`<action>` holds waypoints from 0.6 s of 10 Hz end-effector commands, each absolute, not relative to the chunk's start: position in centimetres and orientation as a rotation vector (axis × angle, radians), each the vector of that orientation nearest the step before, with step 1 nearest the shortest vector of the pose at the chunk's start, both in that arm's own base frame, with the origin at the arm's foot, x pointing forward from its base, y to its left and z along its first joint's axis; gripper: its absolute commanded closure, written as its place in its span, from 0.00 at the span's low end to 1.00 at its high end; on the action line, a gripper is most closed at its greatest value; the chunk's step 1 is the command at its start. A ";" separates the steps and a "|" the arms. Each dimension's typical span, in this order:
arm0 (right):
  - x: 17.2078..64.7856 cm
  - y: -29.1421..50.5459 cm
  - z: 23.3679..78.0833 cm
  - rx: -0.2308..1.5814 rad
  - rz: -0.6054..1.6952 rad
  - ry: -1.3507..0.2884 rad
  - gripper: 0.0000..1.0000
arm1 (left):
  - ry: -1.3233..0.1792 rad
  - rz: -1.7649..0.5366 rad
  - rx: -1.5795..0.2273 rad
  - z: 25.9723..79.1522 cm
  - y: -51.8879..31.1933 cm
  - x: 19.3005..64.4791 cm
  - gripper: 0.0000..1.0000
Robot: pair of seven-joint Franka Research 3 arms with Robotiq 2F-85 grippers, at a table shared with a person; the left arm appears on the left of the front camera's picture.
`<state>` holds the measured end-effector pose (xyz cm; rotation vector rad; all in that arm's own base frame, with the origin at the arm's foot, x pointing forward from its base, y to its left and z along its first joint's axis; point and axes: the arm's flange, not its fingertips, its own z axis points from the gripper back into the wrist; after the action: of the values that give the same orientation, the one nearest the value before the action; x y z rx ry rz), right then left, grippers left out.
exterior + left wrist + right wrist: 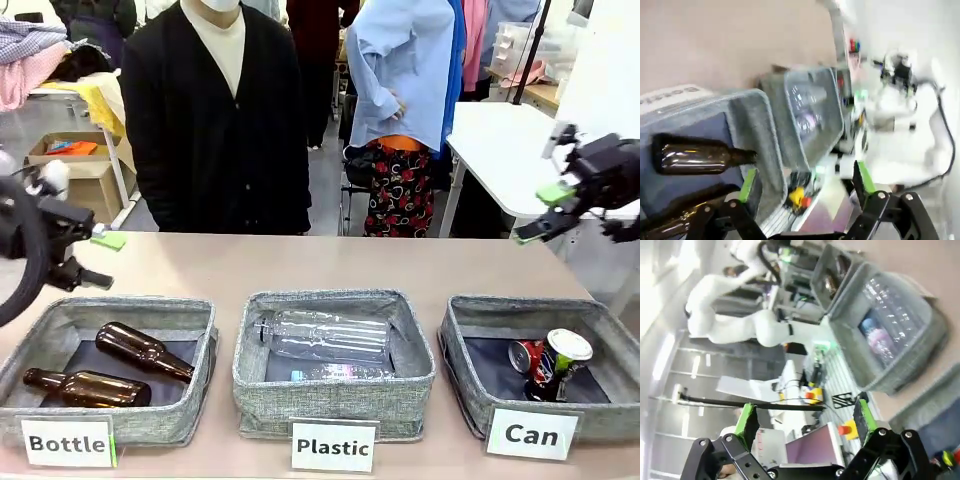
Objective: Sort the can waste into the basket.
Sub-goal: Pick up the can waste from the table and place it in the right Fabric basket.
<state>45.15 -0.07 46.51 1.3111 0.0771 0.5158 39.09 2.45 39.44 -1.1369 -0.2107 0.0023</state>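
We see the red can (527,353) and dark can (562,362) inside the Can basket (470,380). They look light and thin. Both hands, left (100,260) and right (545,212), are released, empty.

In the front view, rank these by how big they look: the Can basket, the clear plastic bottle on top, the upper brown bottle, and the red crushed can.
1. Can basket
2. Clear plastic bottle
3. Upper brown bottle
4. Red crushed can
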 end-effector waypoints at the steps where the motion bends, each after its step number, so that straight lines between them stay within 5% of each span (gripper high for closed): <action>1: 46.0 2.3 44.6 1.299 0.274 0.194 0.00 | -0.670 0.453 -1.142 39.3 1.9 36.0 0.05; 2: 45.6 3.2 43.6 1.289 0.165 0.197 0.00 | -0.211 0.002 -1.137 39.4 2.4 39.1 0.05; 5: 44.4 1.8 39.4 1.247 -0.059 0.099 0.00 | -0.211 0.002 -1.137 39.4 2.4 39.1 0.05; 6: 46.0 2.2 40.2 1.234 0.100 0.175 0.00 | -0.211 0.002 -1.137 39.4 2.4 39.1 0.05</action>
<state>45.33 1.38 38.55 1.2209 0.1476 0.0173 38.99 1.78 39.45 -1.1355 -0.2184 0.0048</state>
